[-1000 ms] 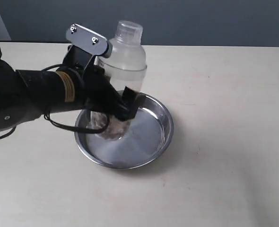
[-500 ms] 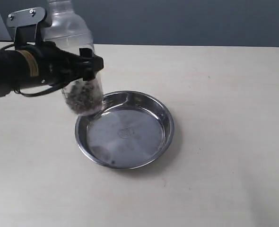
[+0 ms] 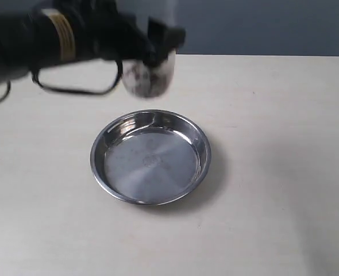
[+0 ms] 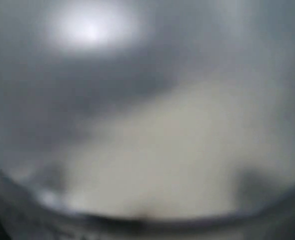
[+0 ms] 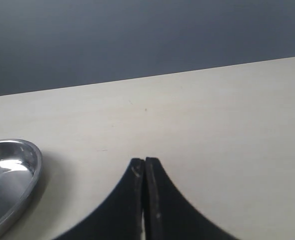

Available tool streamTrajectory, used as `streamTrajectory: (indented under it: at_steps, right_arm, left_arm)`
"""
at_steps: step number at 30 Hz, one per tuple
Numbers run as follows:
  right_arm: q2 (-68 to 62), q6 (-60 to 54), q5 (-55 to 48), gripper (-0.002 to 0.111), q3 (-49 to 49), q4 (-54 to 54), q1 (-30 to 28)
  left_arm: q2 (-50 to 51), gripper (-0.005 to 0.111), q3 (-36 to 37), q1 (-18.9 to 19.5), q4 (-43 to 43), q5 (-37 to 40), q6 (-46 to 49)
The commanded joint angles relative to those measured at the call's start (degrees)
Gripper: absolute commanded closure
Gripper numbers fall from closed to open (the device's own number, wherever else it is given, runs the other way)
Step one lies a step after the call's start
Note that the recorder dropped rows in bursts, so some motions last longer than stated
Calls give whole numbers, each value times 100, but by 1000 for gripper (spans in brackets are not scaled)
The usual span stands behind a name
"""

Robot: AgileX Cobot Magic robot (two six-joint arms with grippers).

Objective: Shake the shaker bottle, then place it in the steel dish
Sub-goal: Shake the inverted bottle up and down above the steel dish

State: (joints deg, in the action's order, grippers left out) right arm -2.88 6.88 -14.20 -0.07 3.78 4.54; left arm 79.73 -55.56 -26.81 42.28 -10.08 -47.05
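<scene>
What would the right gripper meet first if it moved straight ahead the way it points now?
Probably only the bare table. The right gripper, shut, points past the steel dish, which lies off to one side. Depth is unclear.

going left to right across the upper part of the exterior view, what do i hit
left arm → cable loop → left gripper holding the shaker bottle → table. The steel dish is left out: it lies below, overlapping the bottle sideways.

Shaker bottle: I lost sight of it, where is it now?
Exterior view, upper left: the shaker bottle hangs in the left gripper, above the table just behind the steel dish.
</scene>
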Motion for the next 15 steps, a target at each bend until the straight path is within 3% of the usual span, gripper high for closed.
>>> streamTrajectory:
  at_steps: [1,2,5,7,11,15]
  right_arm:
    - [-10,-20,76,109,7,-20,13]
    - [-10,-20,76,109,7,-20,13]
    - [-10,-20,95,109,7,-20,13]
    - [-10,-20,95,109,7,-20,13]
    - [-10,-20,95,109,7,-20,13]
    - [-10,-20,95,109,7,-20,13]
  left_arm:
    - [-350,106,-570,-52,-190,518,1]
    - [-21,106,-37,-172,-247,780,-197]
    - [523,106,657,-259,-222,107,-186]
    - [368,106,548,-259,-185,-313,-186]
    - [-233,106,34,-304,-142,-306,-174]
    - [536,106,912,-437,-382,-265,-196]
